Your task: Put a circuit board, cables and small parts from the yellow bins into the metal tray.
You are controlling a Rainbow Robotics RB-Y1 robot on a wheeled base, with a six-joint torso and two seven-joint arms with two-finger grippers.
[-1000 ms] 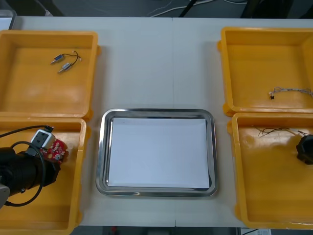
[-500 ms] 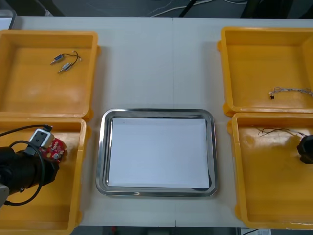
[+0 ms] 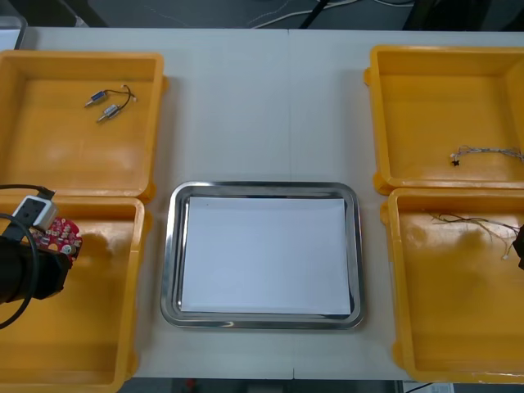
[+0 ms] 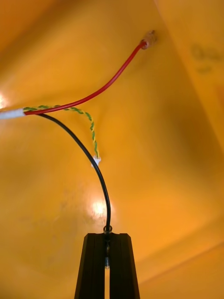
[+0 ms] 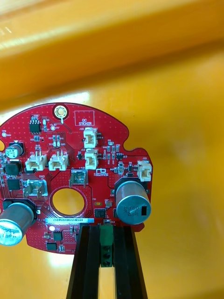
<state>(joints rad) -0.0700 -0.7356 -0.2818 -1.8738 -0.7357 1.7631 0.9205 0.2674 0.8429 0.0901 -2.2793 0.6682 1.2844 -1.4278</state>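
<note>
Fingers of your left gripper (image 5: 106, 231) clamp the circuit board (image 5: 100, 140), now drawn leftward, your right gripper (image 4: 107, 239) pinches the black cable (image 4: 95, 169): both away from the metal tray (image 3: 262, 187).

Both arms drew outward.
I see the left gripper (image 5: 107, 230) has carried its circuit board (image 3: 59, 237) leftward; the right gripper (image 4: 107, 237) has dragged its black cable (image 4: 88, 156) rightward.
</note>
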